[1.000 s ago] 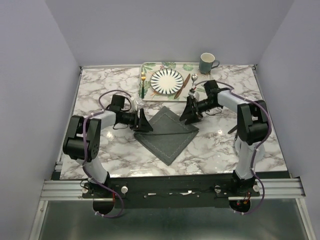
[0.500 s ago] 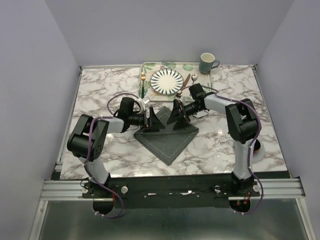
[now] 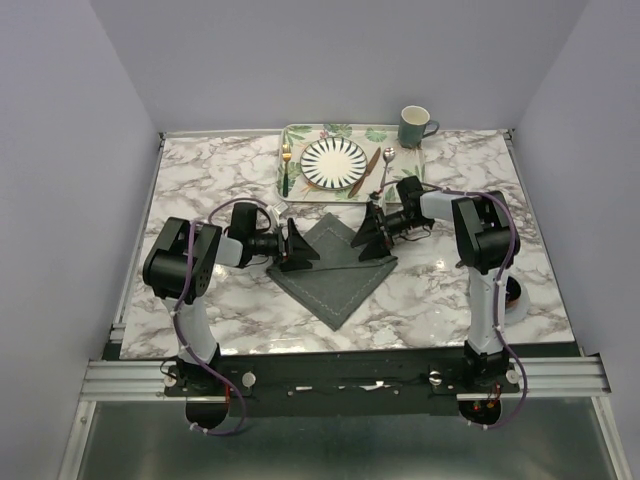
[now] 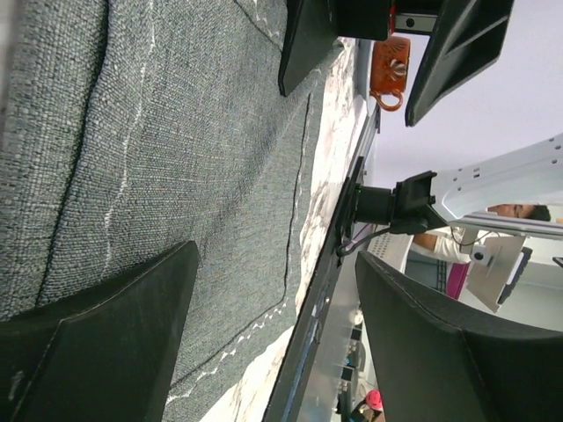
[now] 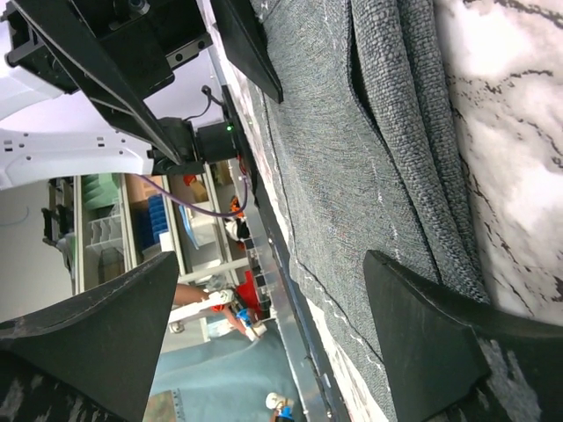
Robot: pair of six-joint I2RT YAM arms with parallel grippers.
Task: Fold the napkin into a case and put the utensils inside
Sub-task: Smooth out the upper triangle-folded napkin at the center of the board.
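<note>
Both jaws sets apart: L at napkin [image 3: 335,280] left corner, R at right.

Both arms stand folded, forearms stretched low and inward from raised elbows. The left gripper [image 3: 296,249] and right gripper [image 3: 368,234] face each other across the middle, apart. Each has its jaws spread wide with nothing between them, fingers tilted downward.

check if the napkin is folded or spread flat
Partly folded: the napkin lies as a diamond with a line across its middle, and the right wrist view shows stacked cloth layers at its edge.
</note>
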